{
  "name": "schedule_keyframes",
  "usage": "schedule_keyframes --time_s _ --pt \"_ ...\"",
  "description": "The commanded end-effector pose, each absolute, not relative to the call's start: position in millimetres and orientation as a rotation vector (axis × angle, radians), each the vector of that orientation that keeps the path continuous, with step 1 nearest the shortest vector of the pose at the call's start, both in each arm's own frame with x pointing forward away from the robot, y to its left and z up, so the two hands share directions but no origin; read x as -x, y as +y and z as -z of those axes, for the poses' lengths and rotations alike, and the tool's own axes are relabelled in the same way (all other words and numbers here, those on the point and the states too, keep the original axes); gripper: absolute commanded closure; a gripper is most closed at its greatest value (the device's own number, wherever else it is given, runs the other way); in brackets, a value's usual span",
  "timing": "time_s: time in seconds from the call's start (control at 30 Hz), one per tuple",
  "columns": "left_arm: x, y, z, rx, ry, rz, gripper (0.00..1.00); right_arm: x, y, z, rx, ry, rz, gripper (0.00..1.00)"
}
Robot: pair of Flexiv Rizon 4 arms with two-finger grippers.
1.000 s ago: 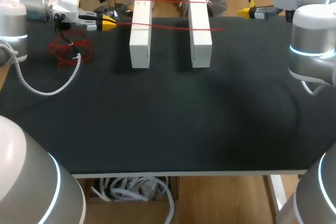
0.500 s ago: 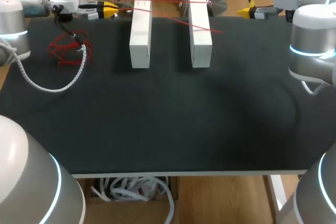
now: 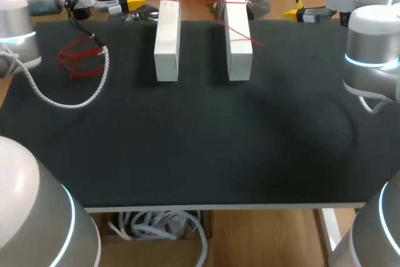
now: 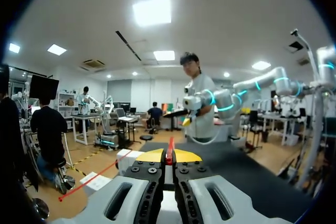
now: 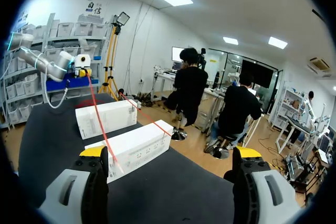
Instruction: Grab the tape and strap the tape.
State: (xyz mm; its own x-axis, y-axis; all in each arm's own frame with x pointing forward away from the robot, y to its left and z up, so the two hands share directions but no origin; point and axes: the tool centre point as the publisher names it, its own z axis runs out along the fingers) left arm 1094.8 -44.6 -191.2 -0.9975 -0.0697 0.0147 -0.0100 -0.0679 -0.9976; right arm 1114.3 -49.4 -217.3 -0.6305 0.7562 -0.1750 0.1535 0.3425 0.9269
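Observation:
Two long white boxes [image 3: 167, 39] [image 3: 238, 35] lie side by side at the far middle of the black table [image 3: 200, 142]. My left gripper [image 3: 136, 1] hangs over the far left edge, shut on a thin red tape [image 3: 194, 2] that runs through the air above both boxes and trails down over the right box. In the left wrist view the tape [image 4: 169, 155] is pinched between the yellow tips of that gripper [image 4: 169, 157]. My right gripper [image 5: 170, 152] stands open at the far right edge [image 3: 290, 13], apart from the boxes [image 5: 134, 148] and empty.
A loose heap of red tape [image 3: 80, 59] lies on the table's left side. The left arm's white coiled cable [image 3: 69, 101] droops across the table beside it. The table's front edge runs close to both arm bases.
My left gripper has moved up with the tape, lifting it higher above the boxes. The right arm has stayed still.

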Motion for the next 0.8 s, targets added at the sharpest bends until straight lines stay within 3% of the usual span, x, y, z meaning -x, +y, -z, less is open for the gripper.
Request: schedule_keyframes --time_s 0.03,0.8 --pt "-1091.0 -53.4 181.5 0.237 2.063 2.278 1.0 -1114.3 -49.4 216.7 -0.793 2.01 -1.291 0.0" --pt "-1097.1 -71.2 118.7 0.329 1.865 2.448 1.0 -1114.3 -49.4 216.7 -0.793 2.01 -1.291 0.0"
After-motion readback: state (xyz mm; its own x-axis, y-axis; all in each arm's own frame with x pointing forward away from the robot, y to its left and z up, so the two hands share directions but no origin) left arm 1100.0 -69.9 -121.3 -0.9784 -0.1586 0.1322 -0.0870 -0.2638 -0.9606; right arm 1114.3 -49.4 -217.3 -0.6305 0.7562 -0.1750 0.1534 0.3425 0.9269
